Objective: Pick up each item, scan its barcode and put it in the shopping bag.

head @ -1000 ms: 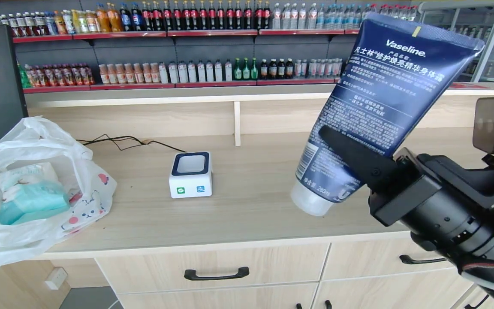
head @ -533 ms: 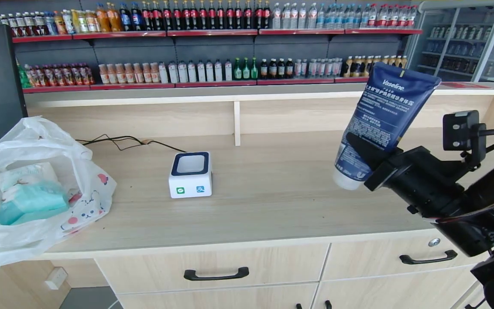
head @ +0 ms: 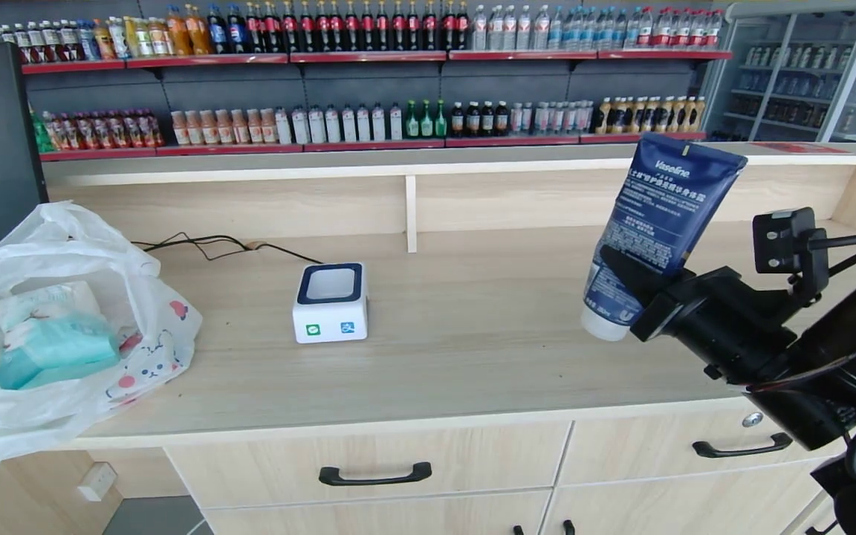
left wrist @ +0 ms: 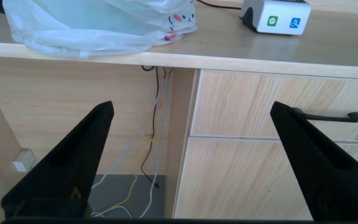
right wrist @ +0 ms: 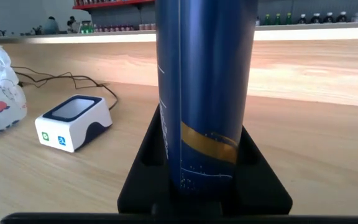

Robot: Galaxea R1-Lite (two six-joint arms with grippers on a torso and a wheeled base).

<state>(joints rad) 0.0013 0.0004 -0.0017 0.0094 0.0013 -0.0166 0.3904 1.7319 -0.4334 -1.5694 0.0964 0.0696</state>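
The right gripper [head: 640,286] was clamped on the lotion tube [head: 658,215] (cap downward, well right of the scanner [head: 329,301]). Its barcode face would need presenting squarely over the scanner window.

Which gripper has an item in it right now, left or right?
The right gripper, shut on the dark blue tube above the counter. The left gripper is open with nothing between its fingers, below the counter edge.

head: above counter [head: 472,357] | left wrist: below it | right wrist: close above | shared: scanner [head: 330,302]
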